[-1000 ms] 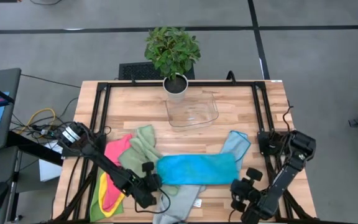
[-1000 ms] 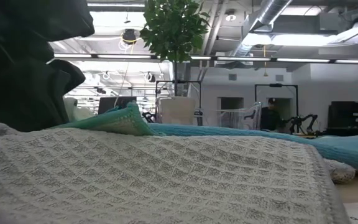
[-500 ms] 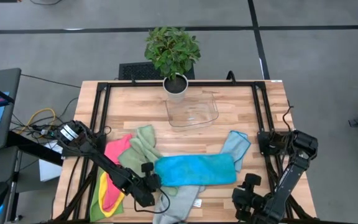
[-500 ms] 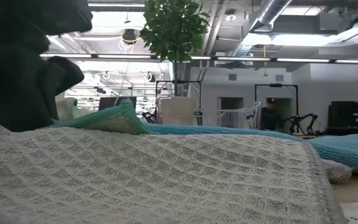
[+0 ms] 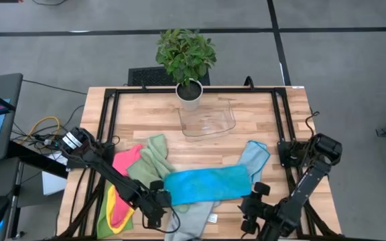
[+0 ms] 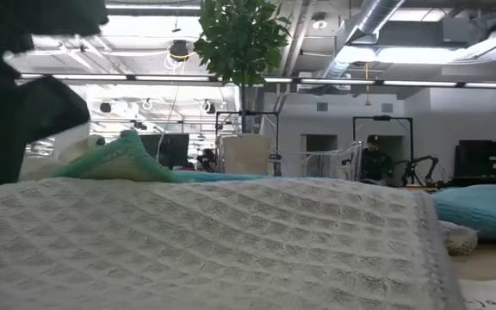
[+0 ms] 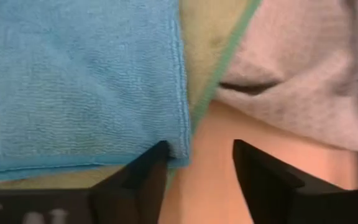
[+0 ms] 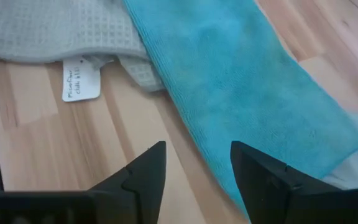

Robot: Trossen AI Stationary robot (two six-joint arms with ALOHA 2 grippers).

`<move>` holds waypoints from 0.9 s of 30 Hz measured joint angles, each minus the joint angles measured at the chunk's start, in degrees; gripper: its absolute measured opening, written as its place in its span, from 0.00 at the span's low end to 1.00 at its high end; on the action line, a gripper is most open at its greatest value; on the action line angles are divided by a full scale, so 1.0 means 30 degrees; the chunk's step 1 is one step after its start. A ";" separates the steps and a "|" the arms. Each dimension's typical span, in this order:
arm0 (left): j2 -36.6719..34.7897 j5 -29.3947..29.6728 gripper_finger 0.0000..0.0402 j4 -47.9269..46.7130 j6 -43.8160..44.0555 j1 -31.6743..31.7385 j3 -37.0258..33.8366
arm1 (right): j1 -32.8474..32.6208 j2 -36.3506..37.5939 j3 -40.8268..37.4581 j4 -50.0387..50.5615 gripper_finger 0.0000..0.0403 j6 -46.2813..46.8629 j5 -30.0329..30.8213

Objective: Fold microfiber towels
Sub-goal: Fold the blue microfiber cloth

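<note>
Two end effectors bracket the blue towel (image 5: 210,183), folded strip, long axis left-right across the near surface (image 5: 246,124). Left end effector (image 5: 158,201) open at its left end; right end effector (image 5: 252,204) open, just near of its right end.

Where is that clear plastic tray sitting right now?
Seen from above, the clear plastic tray sits at the table's far middle, right in front of the white-potted green plant and beyond the long bright blue microfiber towel.
</note>
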State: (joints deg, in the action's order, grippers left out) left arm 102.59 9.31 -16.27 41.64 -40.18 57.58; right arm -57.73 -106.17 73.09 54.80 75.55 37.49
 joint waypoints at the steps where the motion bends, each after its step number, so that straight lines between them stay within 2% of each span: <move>1: -0.0260 -0.0146 0.47 -0.0013 0.0253 -0.0007 0.0000 | 0.0006 0.0000 -0.0051 -0.0236 0.51 -0.0012 0.0048; 5: -0.1277 0.1477 0.55 -0.0667 0.1142 0.0001 0.0007 | 0.0006 0.0000 -0.0107 -0.0281 0.51 -0.0043 0.0304; 8: -0.1533 0.2728 0.56 -0.0958 0.1253 0.0215 0.0015 | -0.0103 0.0000 -0.0107 -0.0086 0.50 0.0534 0.0314; 15: -0.2172 0.2506 0.52 -0.0791 0.1360 0.0797 0.0015 | -0.1375 0.0198 -0.0107 0.1515 0.43 0.5774 0.1603; 19: -0.4146 0.4659 0.49 -0.0557 0.1193 0.0952 0.0029 | -0.2161 0.0211 -0.0149 0.3135 0.40 0.9868 0.2614; 24: -0.5891 0.8798 0.45 0.2175 -0.0782 0.0910 0.0051 | -0.3325 0.0928 -0.2295 0.2259 0.33 1.5002 0.4000; 27: -0.5739 0.8230 0.42 0.4986 -0.2074 0.1444 -0.0518 | -0.3985 0.1735 -0.4366 0.0894 0.27 1.6563 0.3738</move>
State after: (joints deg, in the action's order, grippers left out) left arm 85.38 34.00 -1.31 35.42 -35.85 56.03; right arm -69.68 -100.97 60.00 57.48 125.24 48.70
